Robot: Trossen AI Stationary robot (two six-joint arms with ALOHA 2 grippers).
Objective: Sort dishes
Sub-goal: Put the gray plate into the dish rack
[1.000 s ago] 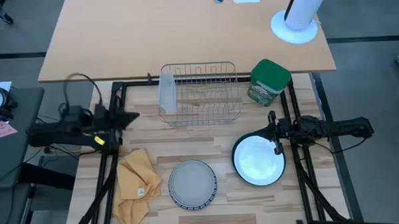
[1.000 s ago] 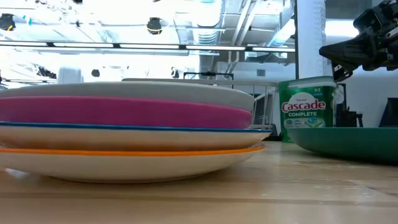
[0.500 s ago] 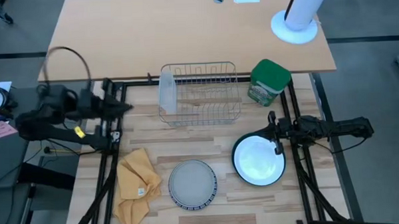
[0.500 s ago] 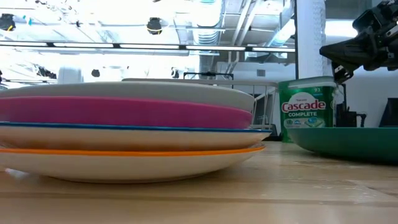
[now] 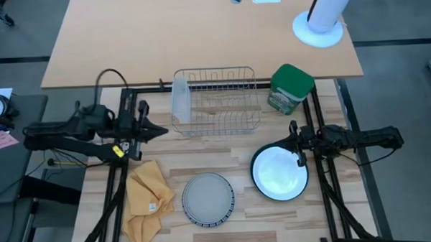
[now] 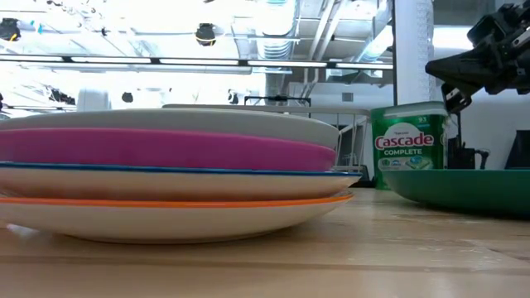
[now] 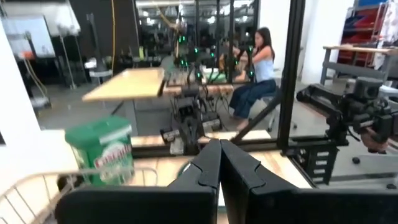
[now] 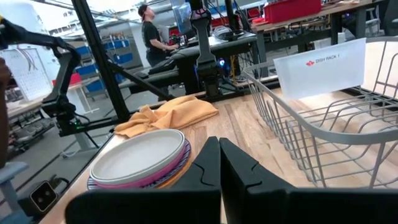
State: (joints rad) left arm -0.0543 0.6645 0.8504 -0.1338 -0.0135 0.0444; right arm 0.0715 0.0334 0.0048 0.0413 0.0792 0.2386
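— Grey on top, from above: we see the stack of small plates (image 5: pixel 208 199) near the front edge of the wooden table (image 5: pixel 223 146), with the yellow cloth (image 5: pixel 146 197) just beside it. What do we have to its right?

— We have the larger white plate (image 5: pixel 279 173) with its dark green rim, and the right gripper (image 5: pixel 296 142) over its far edge, fingers pressed together on nothing. The left gripper (image 5: pixel 158 130) sits just beside the wire dish rack (image 5: pixel 216 99), fingers likewise together and empty. The green canister (image 5: pixel 290 88) stands right of the rack.

— At table height we see the stack (image 6: pixel 166 174) close up: grey plate (image 6: pixel 174 120) on top, magenta plate (image 6: pixel 166 149) under it, then a blue-rimmed one and an orange-rimmed one at the bottom.

— And the green plate (image 6: pixel 464 189) lies apart to the right, the canister (image 6: pixel 408 145) behind it, the right gripper (image 6: pixel 451 79) above.

— From the left wrist we see its two fingers (image 7: pixel 205 168) touching, the canister (image 7: pixel 102 152) beyond, and a person seated in the room.

— From the right wrist, fingers (image 8: pixel 208 162) shut, the stack (image 8: pixel 142 158), the cloth (image 8: pixel 168 114) and the rack (image 8: pixel 323 137) ahead, a person standing far off
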